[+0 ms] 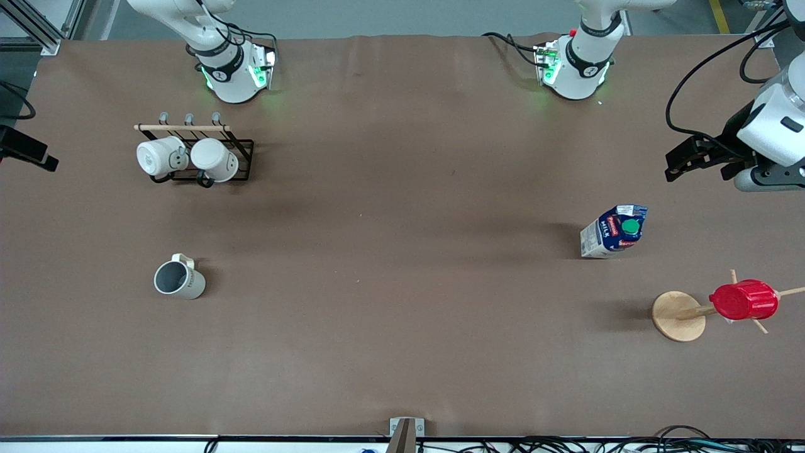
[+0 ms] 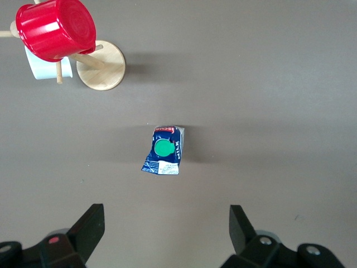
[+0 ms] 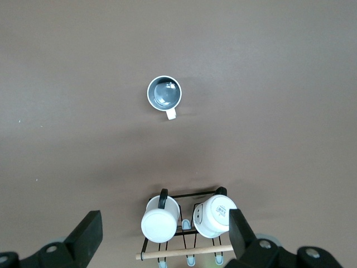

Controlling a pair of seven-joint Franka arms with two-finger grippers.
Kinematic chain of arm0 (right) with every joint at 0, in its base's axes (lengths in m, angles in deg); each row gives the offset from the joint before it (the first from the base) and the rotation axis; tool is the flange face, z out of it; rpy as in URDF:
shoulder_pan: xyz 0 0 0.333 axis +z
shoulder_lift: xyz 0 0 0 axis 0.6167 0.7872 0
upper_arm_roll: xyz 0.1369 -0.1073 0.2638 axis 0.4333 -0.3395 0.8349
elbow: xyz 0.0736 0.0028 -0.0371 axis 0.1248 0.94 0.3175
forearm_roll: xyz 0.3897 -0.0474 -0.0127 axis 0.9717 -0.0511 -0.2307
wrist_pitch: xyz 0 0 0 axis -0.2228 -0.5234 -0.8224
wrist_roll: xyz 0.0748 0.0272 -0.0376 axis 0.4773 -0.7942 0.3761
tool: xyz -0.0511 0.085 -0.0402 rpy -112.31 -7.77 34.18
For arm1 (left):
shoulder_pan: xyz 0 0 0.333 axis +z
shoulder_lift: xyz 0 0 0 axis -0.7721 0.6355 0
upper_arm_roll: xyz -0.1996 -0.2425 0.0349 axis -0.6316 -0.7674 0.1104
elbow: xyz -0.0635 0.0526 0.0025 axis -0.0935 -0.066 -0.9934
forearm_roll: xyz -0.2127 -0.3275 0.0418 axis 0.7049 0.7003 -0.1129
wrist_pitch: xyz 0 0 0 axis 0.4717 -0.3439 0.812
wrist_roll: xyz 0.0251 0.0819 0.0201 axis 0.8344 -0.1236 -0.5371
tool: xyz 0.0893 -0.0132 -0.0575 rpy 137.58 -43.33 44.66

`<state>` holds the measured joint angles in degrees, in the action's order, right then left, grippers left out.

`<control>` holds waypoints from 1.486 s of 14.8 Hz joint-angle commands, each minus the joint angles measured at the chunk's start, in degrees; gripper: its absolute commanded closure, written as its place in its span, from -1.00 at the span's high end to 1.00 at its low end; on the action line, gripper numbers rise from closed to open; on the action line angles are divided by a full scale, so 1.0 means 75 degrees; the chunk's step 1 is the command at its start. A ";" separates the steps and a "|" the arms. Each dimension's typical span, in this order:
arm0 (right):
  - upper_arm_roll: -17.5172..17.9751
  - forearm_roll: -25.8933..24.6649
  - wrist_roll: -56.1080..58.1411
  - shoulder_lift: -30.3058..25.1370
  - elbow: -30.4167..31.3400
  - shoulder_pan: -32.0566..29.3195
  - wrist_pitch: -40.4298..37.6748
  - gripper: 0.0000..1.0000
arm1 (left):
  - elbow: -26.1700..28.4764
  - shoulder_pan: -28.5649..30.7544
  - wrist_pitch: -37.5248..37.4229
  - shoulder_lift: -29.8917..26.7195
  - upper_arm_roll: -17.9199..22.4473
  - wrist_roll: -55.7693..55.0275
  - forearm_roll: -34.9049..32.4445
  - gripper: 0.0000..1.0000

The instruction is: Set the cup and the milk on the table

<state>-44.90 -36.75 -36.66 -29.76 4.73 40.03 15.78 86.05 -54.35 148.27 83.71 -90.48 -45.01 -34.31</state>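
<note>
The off-white cup (image 1: 180,278) stands upright on the brown table (image 1: 402,327) toward the right arm's end, with its handle turned toward the robots' bases. It also shows in the right wrist view (image 3: 164,93). The blue-and-white milk (image 1: 614,231) stands upright toward the left arm's end, green cap up, and shows in the left wrist view (image 2: 164,149). My left gripper (image 1: 698,160) (image 2: 166,229) hangs open and empty high over the table's end, apart from the milk. My right gripper (image 3: 165,234) is open and empty high over the mug rack. Only a black part of it (image 1: 28,154) shows in the front view.
A black wire rack (image 1: 214,165) holds two white mugs (image 1: 160,156), farther from the front camera than the cup. A wooden peg stand (image 1: 679,316) with a red ribbed cup (image 1: 744,300) stands nearer than the milk. Cables lie along the front edge.
</note>
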 commanded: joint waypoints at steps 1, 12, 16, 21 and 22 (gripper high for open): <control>0.0072 -0.0148 -0.0110 -0.0029 0.0012 -0.0049 -0.0043 1.00 | -0.0057 -0.0008 -0.0119 -0.0054 0.0037 0.0195 -0.0008 0.97; 0.0096 -0.0148 -0.0122 -0.0029 0.0012 -0.0038 -0.0055 1.00 | -0.0010 0.0225 0.0092 0.0052 0.0049 0.0780 0.0050 0.94; 0.0096 -0.0148 -0.0122 -0.0029 0.0012 -0.0038 -0.0067 1.00 | 0.0013 0.0309 0.0138 0.0087 0.0061 0.0946 0.0051 0.92; 0.0084 -0.0137 -0.0041 -0.0017 0.0012 -0.0049 -0.0044 1.00 | 0.0386 0.0285 0.0371 0.0239 0.0026 0.0933 -0.0008 0.88; 0.0084 -0.0148 0.0053 -0.0017 0.0012 -0.0038 -0.0009 1.00 | 0.0667 0.0297 0.0663 0.0228 0.0026 0.0946 -0.0043 0.88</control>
<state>-44.73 -36.76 -36.59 -29.76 4.73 40.03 15.68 87.68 -52.10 149.96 85.47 -90.27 -38.62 -34.31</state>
